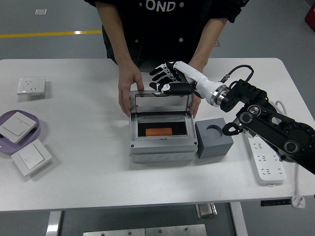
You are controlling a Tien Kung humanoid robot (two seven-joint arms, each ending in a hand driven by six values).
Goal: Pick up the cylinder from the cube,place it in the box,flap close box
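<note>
The orange cylinder (158,132) lies on its side inside the grey box (161,148). The box's clear flap lid (159,102) stands upright at the back. The grey cube (213,138) with a round recess on top sits right of the box, with nothing in it. My right hand (165,78) hovers behind the lid's top edge, fingers spread, holding nothing. A person across the table grips the lid's left side with one hand (128,88) and its right side with the other hand (195,103). My left arm is out of view.
A white power strip (265,160) with its cable lies at the right. At the left sit a purple plate (29,136) carrying a white switch, another switch (31,157) by it, and a white socket (31,86) farther back.
</note>
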